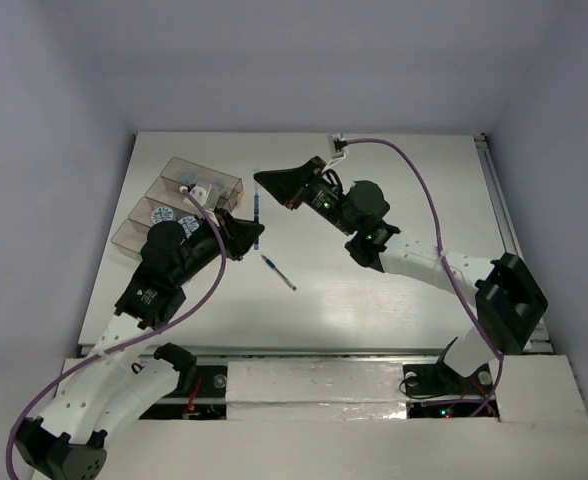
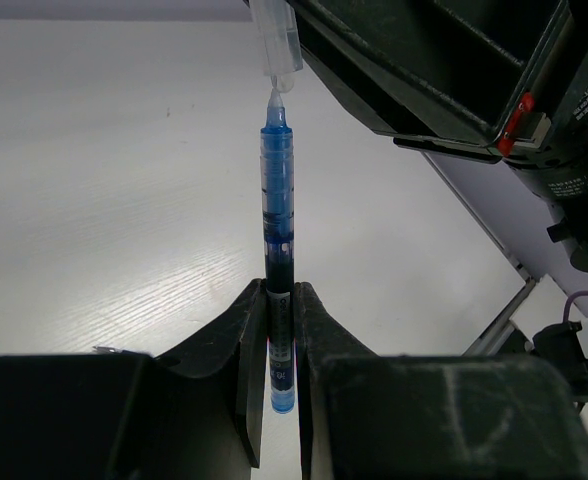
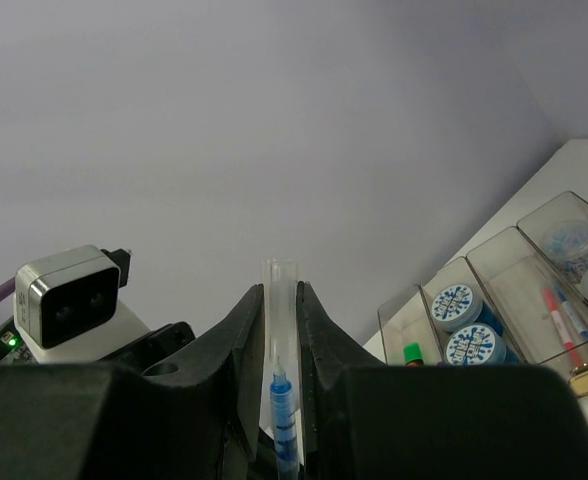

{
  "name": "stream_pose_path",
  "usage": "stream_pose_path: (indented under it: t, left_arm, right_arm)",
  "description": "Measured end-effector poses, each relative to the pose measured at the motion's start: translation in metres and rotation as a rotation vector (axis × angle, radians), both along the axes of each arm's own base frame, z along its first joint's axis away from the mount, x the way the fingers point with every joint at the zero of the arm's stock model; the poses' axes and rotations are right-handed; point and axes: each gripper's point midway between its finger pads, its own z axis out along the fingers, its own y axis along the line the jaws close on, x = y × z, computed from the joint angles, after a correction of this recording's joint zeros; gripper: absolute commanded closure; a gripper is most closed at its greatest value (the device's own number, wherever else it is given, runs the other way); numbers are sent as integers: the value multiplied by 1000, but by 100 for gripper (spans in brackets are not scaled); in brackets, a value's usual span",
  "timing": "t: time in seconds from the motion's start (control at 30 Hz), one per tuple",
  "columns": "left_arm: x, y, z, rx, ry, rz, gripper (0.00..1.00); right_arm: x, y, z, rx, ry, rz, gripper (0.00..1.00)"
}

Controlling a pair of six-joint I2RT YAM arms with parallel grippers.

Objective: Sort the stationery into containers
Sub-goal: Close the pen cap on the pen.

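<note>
My left gripper (image 2: 279, 300) is clamped on a blue pen (image 2: 277, 190) held over the table. My right gripper (image 3: 282, 310) pinches the clear cap (image 3: 280, 285) at the pen's tip. The tray (image 3: 494, 243) has four bins side by side: one holds a green-capped marker (image 3: 412, 352), the next two round tubs, then pens (image 3: 559, 318), then more tubs.

White wood-grain worktop (image 1: 394, 310) with a four-compartment organiser (image 1: 179, 165) of smoky clear plastic sitting aslant on it; one slim blue pen (image 1: 279, 272) lies flat on the bare surface to the right of the organiser and nearer the arm bases, apart from it and angled diagonally; a grey rail (image 1: 499, 200) lines the worktop's edge far right of the organiser
</note>
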Motion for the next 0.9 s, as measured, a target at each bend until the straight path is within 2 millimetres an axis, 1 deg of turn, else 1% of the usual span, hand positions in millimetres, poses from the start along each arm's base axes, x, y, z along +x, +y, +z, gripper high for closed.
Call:
stream_pose_path:
  t: [0.53, 0.9]
  left_arm:
    - [-2, -3, -1, 0, 5, -19, 100]
    - [-2, -1, 1, -3, -3, -11, 100]
  right_arm:
    - [-2, 2, 0, -5, -6, 3, 100]
    - [-5, 4, 0, -6, -8, 10, 100]
